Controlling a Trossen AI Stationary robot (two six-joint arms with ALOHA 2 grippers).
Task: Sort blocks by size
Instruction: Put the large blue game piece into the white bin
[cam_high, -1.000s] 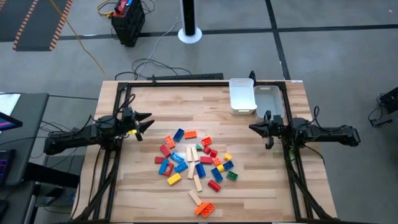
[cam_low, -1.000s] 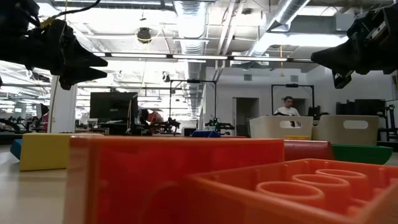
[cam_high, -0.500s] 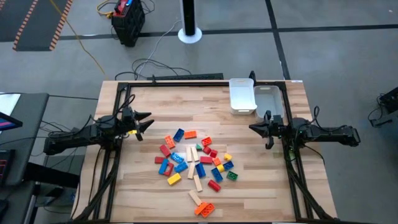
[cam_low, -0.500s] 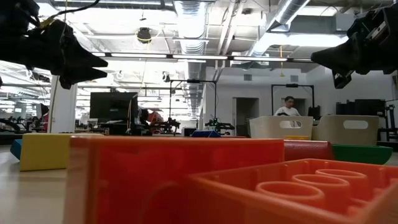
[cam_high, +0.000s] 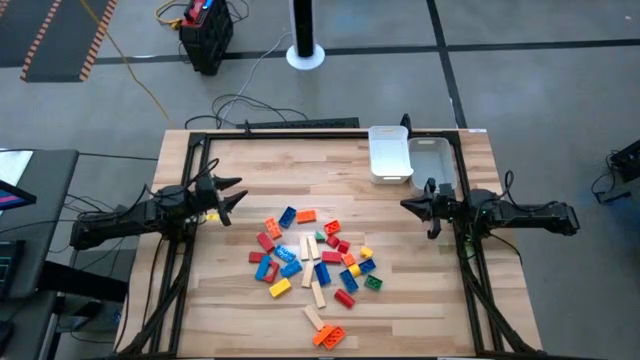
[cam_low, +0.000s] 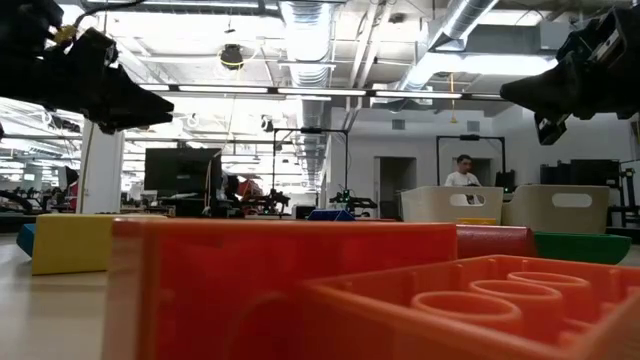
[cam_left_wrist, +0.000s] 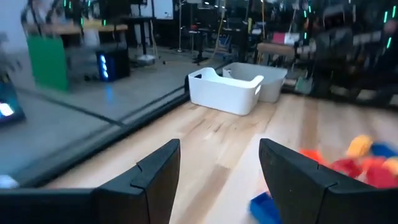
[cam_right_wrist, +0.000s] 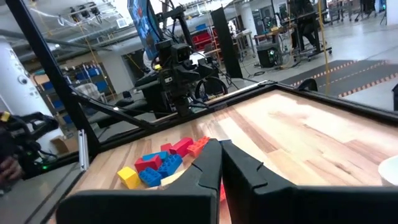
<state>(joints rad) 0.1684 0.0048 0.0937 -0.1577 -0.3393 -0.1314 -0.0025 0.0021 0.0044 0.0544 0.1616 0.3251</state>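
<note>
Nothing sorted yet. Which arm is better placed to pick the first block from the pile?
Probably the left. The left end effector hangs open close to the pile of blocks. The right end effector is shut and farther from the pile, nearer the white trays.

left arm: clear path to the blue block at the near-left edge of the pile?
Probably yes. The left gripper, open, hangs above bare table just left of the pile, and the blue block sits on the pile's near edge with an orange block on each side of it.
</note>
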